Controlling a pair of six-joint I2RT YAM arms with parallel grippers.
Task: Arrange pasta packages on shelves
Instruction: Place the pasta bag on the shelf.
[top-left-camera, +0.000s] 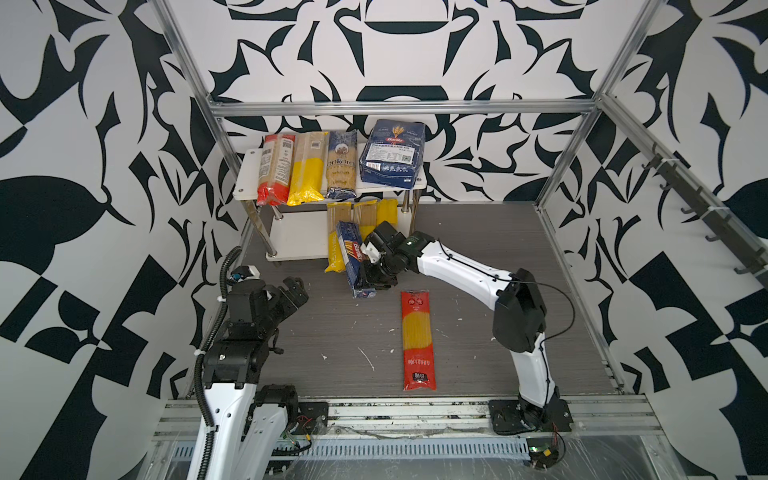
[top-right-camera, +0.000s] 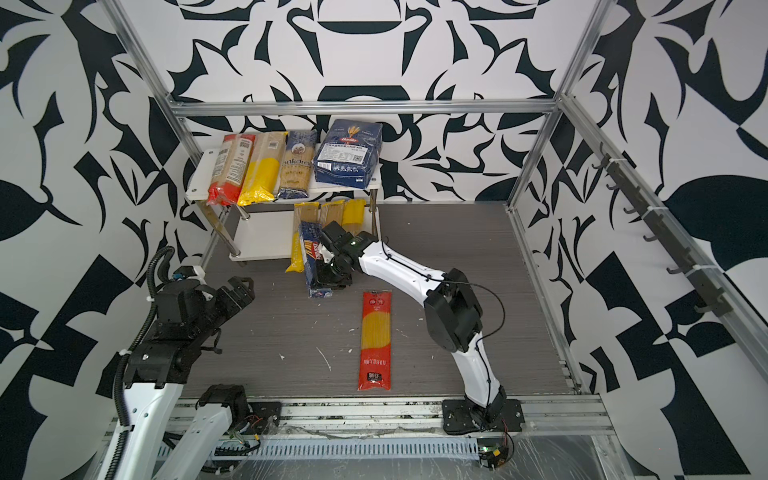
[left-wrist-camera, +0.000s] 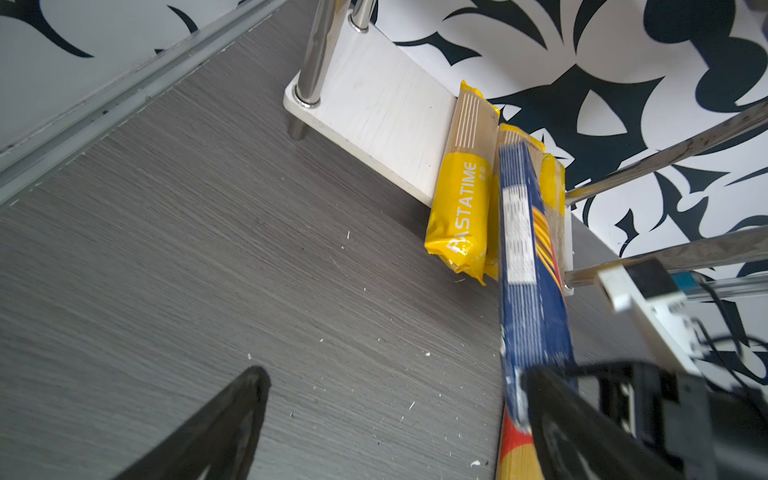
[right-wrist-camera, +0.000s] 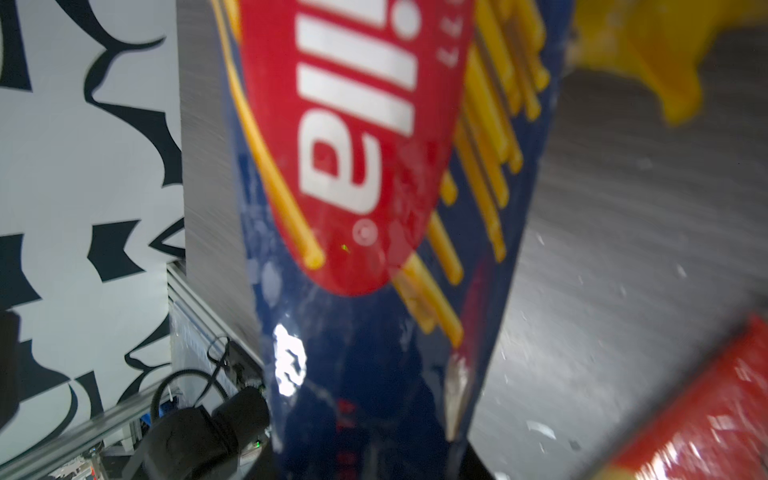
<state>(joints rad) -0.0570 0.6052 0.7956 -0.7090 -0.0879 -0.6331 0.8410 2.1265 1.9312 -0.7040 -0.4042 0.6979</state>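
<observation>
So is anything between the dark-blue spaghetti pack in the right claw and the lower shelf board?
Yes. Three yellow plastic spaghetti packs lie on the right part of that white lower board, directly ahead of the narrow dark-blue pack the right claw holds. The board's left part is bare.

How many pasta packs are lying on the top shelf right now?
4: a red-ended pack, a yellow pack, a dark-blue Ankara pack and the wide Barilla bag, in a row on the top board. None looks hidden behind them.

Grey table (top-left-camera: 498, 249) carries shelves (top-left-camera: 248, 179), red spaghetti pack (top-left-camera: 418, 340)
</observation>
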